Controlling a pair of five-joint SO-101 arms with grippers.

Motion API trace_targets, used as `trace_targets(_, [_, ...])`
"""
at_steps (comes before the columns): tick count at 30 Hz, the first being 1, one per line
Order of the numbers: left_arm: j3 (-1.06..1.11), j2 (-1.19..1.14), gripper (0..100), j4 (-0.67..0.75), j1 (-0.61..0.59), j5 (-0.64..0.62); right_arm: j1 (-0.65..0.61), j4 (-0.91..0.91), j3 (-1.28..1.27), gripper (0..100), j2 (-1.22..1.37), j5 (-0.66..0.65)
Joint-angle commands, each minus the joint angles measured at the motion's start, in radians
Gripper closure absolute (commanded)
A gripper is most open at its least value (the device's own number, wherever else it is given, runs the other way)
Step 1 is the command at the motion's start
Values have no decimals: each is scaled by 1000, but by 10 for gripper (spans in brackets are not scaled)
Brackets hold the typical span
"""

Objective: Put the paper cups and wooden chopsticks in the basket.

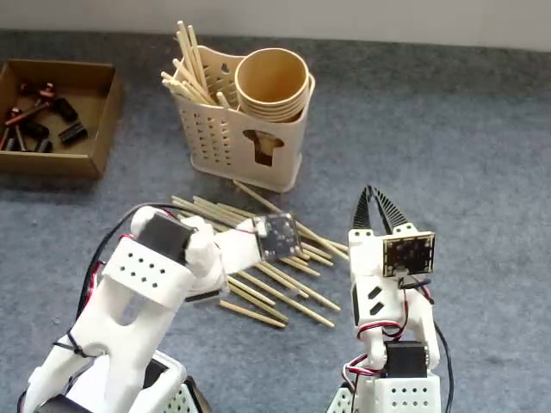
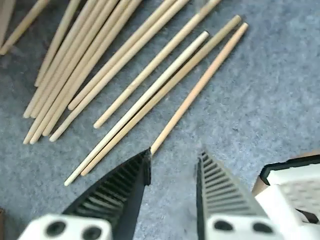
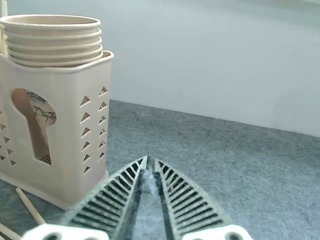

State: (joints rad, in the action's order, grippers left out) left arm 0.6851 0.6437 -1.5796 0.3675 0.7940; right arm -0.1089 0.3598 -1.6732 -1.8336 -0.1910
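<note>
Sitting at the far left of the grey carpeted table [image 1: 482,129] is a shallow brown cardboard box [image 1: 52,163] holding small black parts. The left gripper [image 2: 174,156] is hovering low over pale wooden chopsticks [image 2: 150,71] lying scattered on the carpet, its black ribbed jaws spread apart with nothing between them; one stick's tip is lying just beside one finger. Behind the scatter, the cream perforated plastic basket [image 1: 215,142] is standing upright, holding more chopsticks in one compartment and a nested stack of tan paper cups [image 1: 271,77] in the other. The right gripper [image 1: 371,193] is hanging to the right of the sticks, jaws pressed together, gripping nothing.
</note>
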Motion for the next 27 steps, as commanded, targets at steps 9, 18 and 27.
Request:
trace_targets(9, [245, -2, 847, 222, 71, 68, 82, -35, -110, 992, -4, -8])
trace_targets(18, [294, -5, 847, 338, 71, 69, 81, -35, -108, 992, -4, -8])
trace_targets(27, [338, -5, 847, 376, 71, 69, 81, -35, -108, 992, -4, -8])
